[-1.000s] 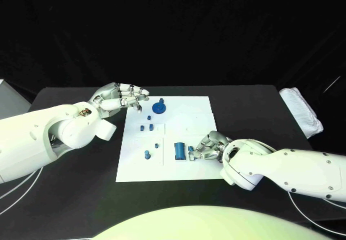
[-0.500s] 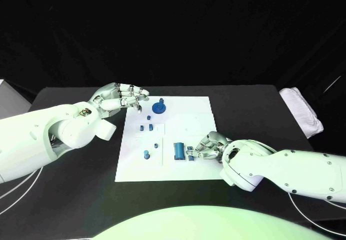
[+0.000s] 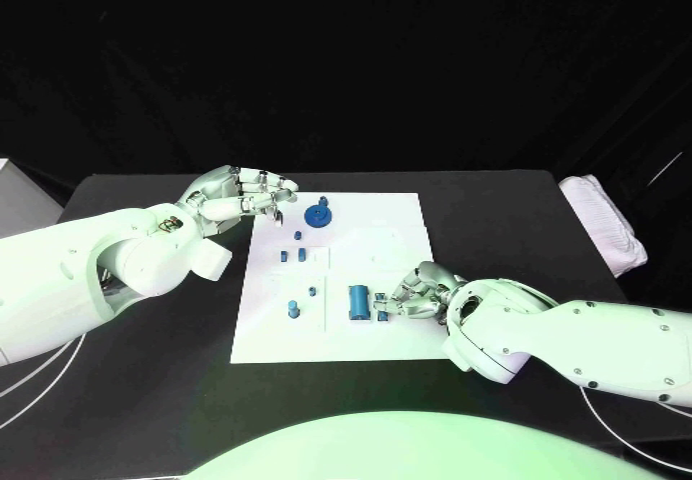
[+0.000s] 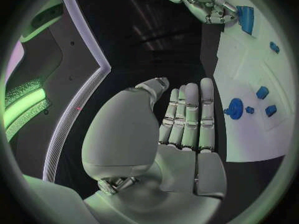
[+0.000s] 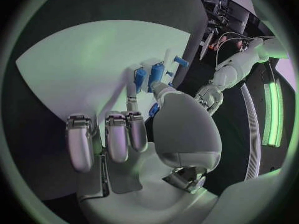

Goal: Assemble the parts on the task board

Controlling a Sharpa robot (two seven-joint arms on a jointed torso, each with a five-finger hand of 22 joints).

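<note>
Parts [image 3: 358, 302] in blue lie scattered over the white task board [image 3: 389, 225] at mid-table, where our right hand [image 3: 415, 293] reaches its fingers onto the small pieces beside the blue cylinder; whether it grips one we cannot tell. Our left hand [image 3: 238, 194] hovers at the board's far left corner, fingers curled, holding nothing. We judge the pieces light, rigid and slippery, best pinched by their sides.
</note>
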